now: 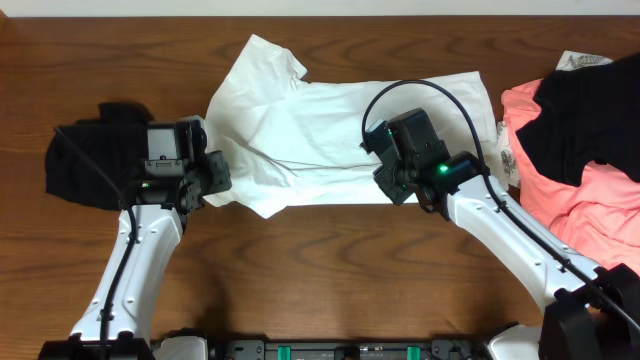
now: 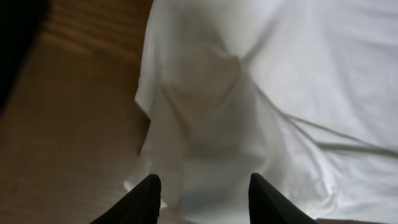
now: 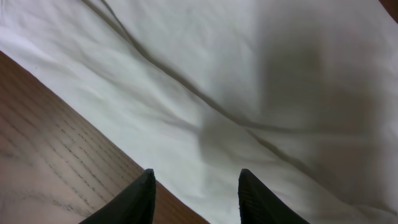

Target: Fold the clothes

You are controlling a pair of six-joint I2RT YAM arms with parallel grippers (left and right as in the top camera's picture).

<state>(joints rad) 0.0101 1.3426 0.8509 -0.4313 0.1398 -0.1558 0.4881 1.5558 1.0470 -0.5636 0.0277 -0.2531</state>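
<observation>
Left hand [image 2: 205, 186] and right hand [image 3: 196, 180] hovered open-fingered at the near edge of the white T-shirt [image 1: 320, 130], mid-fold; next, each likely needed to pinch that edge.

Matt white T-shirt [image 1: 330, 130] cloth (softly creased), smooth grained wood table [image 1: 320, 270]

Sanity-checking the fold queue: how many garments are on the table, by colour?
White: 1, T-shirt
Black: 2, left garment, right garment
Coral-pink: 1, pink garment
Total: 4. The printed scrap beside the pink garment is unclear, so it is not counted.
</observation>
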